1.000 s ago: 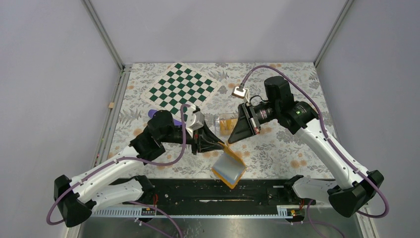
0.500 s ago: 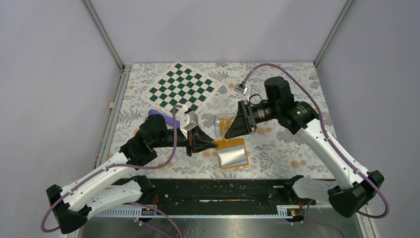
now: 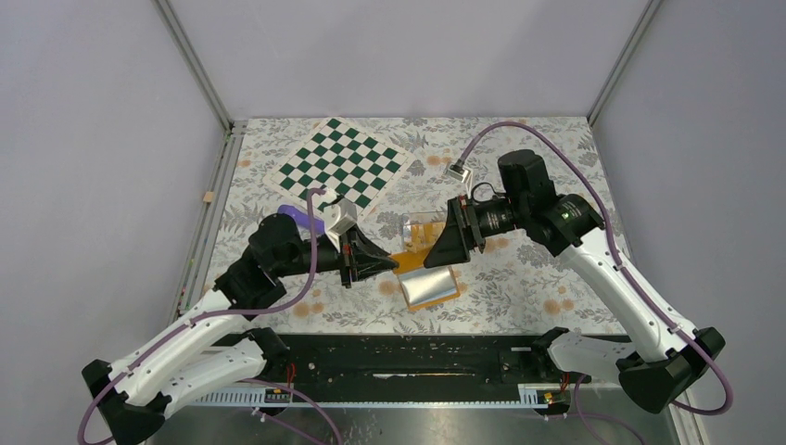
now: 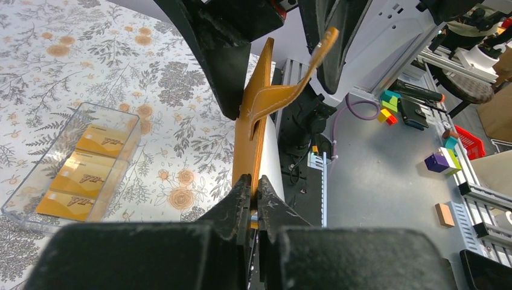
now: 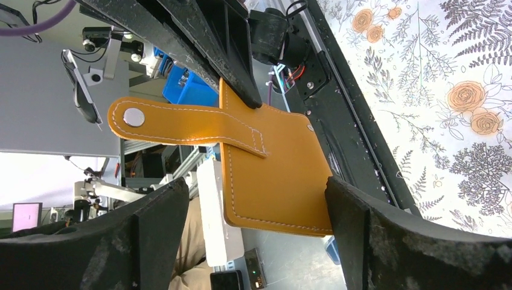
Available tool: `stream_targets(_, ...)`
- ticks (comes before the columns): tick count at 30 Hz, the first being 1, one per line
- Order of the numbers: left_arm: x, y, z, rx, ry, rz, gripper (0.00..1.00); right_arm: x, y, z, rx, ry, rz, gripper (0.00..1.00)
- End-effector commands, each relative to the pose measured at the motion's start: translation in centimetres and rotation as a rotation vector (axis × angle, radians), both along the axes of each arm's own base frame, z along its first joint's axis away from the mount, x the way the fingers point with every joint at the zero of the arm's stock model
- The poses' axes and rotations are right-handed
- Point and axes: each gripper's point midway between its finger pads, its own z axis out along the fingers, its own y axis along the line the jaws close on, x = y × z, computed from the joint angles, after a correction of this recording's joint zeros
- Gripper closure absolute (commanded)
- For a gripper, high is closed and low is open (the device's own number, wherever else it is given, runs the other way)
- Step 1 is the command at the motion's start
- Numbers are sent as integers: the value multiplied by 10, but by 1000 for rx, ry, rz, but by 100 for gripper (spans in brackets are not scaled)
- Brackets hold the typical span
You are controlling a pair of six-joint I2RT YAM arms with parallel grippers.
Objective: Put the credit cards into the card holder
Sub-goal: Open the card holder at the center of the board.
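The orange card holder (image 3: 431, 287) hangs above the table between both arms, its pale inside facing up. My left gripper (image 4: 255, 187) is shut on one edge of it. From there the card holder (image 4: 250, 133) shows edge-on, its snap strap (image 4: 302, 78) bent away. My right gripper (image 5: 255, 181) is open, with its fingers (image 5: 368, 235) on either side of the holder's orange face (image 5: 278, 175). The credit cards (image 4: 90, 175) are orange and lie in a clear tray (image 3: 419, 225) just behind the grippers.
A green-and-white chessboard mat (image 3: 341, 167) lies at the back left of the floral tablecloth. A purple object (image 3: 297, 215) sits by the left arm's wrist. A black rail (image 3: 408, 357) runs along the table's near edge.
The right gripper has opened and let go of the card holder, and the left gripper has closed on it. The holder has swung up from hanging low near the front rail.
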Motion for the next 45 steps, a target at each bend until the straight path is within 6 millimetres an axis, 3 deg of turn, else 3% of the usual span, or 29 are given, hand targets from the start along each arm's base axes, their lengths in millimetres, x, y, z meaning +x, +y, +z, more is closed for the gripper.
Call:
stream_targets(1, -7, 0, 18, -53, -17, -42, 100, -9, -3, 6, 30, -38, 45, 10)
stream_targets(4, -9, -1, 26, -82, -23, -59, 100, -8, -1, -1, 19, -16, 50, 18)
stream_targets(9, -7, -4, 31, -92, -3, -55, 100, -8, 7, -8, -6, -4, 57, 45)
stream_targets(12, -4, -6, 30, -86, 15, -49, 100, -3, 13, -9, -3, 18, 33, 89)
stream_targets(13, -1, -5, 28, -77, 26, -31, 99, -1, 14, -9, 2, 21, 21, 96)
stream_targets(14, 3, -5, 27, -67, 37, -12, 93, 1, 15, -8, 6, 17, 2, 100)
stream_targets(17, 16, 2, 16, -23, 86, 80, 33, 11, 15, -9, -5, -6, -64, 100)
stream_targets(19, 26, 9, 8, -2, 129, 165, 12, 17, 15, -11, -16, -4, -102, 100)
stream_targets(21, 35, 18, -2, 13, 181, 257, 3, 18, 15, -11, -10, 2, -113, 100)
stream_targets(27, 45, 36, -47, 104, 423, 437, 1, 31, 10, -14, 9, 14, -214, 100)
stream_targets(34, 31, 25, -102, 233, 659, 393, 9, 44, 5, -18, 43, 31, -327, 100)
stream_targets(45, 29, 22, -116, 240, 717, 389, 18, 55, 2, -24, 43, 63, -389, 100)
